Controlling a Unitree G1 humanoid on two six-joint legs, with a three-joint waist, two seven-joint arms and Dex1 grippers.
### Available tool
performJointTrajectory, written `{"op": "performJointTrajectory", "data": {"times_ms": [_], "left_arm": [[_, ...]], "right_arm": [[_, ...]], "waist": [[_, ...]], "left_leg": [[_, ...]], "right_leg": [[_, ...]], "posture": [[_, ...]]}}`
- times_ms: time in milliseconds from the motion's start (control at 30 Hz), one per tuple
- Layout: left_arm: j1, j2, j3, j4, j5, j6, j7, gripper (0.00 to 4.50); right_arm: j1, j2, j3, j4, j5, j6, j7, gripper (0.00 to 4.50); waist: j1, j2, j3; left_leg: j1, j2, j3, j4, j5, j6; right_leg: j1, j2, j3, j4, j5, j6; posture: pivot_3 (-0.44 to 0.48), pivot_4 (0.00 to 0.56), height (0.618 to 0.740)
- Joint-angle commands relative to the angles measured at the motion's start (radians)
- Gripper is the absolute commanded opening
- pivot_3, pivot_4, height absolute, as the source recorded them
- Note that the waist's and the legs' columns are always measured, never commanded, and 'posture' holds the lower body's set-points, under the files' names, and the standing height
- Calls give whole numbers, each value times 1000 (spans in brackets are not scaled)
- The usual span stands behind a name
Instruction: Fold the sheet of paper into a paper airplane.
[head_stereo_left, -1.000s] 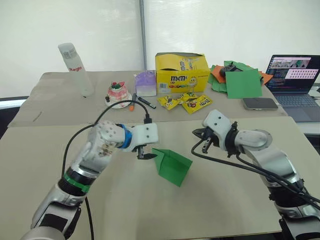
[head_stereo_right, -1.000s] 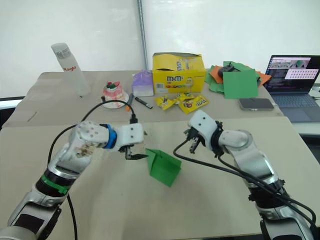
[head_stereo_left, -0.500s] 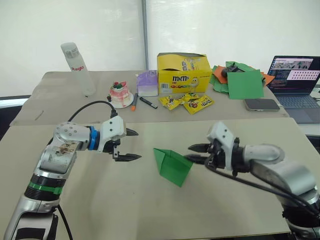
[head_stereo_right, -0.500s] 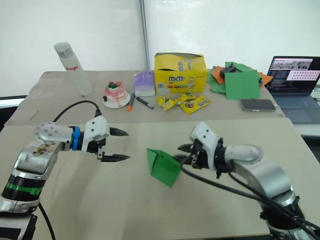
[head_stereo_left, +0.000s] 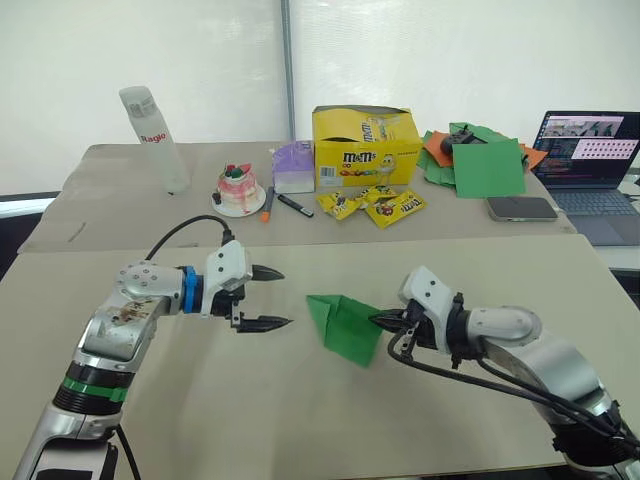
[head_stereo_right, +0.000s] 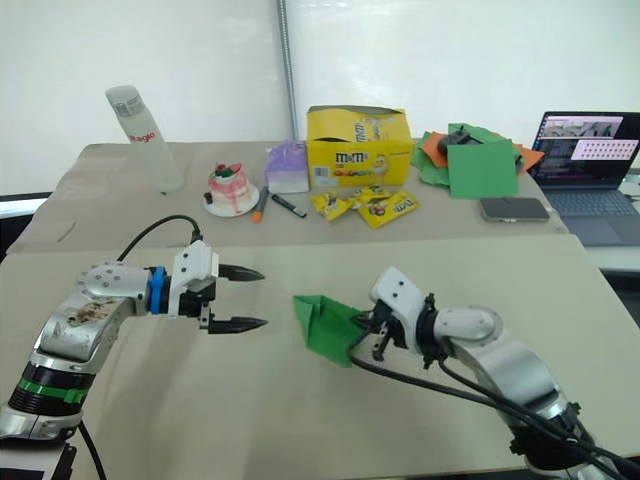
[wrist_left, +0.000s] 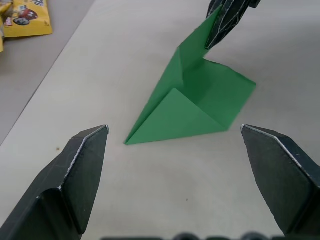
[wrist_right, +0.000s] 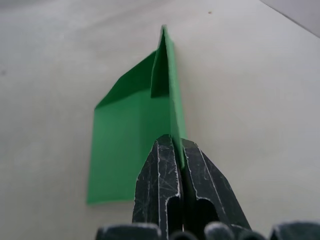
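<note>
The sheet of paper (head_stereo_left: 342, 325) is bright green and partly folded into a pointed wedge. It lies mid-table with one creased flap standing up. My right gripper (head_stereo_left: 380, 320) is shut on the right edge of that raised flap, and the right wrist view shows its fingertips (wrist_right: 165, 150) pinching the paper (wrist_right: 135, 125). My left gripper (head_stereo_left: 286, 297) hovers open a short way to the left of the paper's pointed corner, touching nothing. In the left wrist view the paper (wrist_left: 192, 107) lies ahead between the spread fingers (wrist_left: 82, 165), with the right gripper (wrist_left: 227, 20) at its far edge.
On the far table stand a yellow M&M's box (head_stereo_left: 365, 145), candy packets (head_stereo_left: 375, 205), a clear bottle (head_stereo_left: 145, 135), a small cake (head_stereo_left: 238, 188), a purple box (head_stereo_left: 293, 165), orange and green papers (head_stereo_left: 480, 160), a phone (head_stereo_left: 520, 207) and a laptop (head_stereo_left: 590, 160).
My left gripper drew back open from the paper's left corner, then edged closer again. My right gripper came down to the paper's right edge and shut on the raised flap.
</note>
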Motion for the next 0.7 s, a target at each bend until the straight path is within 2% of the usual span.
{"op": "performJointTrajectory", "data": {"times_ms": [33,167,333,433,567,700], "left_arm": [[30,14,42,-25,-65,24,-5,4500],[81,36,67,-63,-139,77,-20,4500],[154,52,69,-87,-158,71,-9,4500],[190,52,67,-105,-190,100,-11,3714],[241,39,34,-105,-188,72,-13,2361],[233,-12,26,-80,-193,68,34,988]], "right_arm": [[-49,32,24,28,-23,-145,54,28],[-97,53,63,87,-47,-250,129,28],[-150,73,115,203,-83,-337,214,28],[-177,86,122,248,-90,-355,243,0],[-190,94,132,267,-98,-360,275,0],[-186,99,131,258,-98,-349,294,0]], "waist": [[-6,0,0],[-17,0,0],[-16,1,0],[-16,1,1],[-18,2,0],[-13,2,0]], "left_leg": [[0,0,0,0,0,0],[1,0,0,-1,0,0],[2,0,-1,-1,0,0],[2,0,-1,-1,0,0],[2,0,-1,-2,0,0],[2,0,-1,-1,0,0]], "right_leg": [[0,0,0,0,0,0],[0,1,1,0,0,0],[0,0,0,-1,0,0],[0,0,0,-1,0,0],[0,0,1,-1,0,0],[0,0,1,-1,0,0]], "posture": [[0,150,740],[0,150,740],[0,150,740],[0,150,740],[0,150,740],[0,150,740]]}}
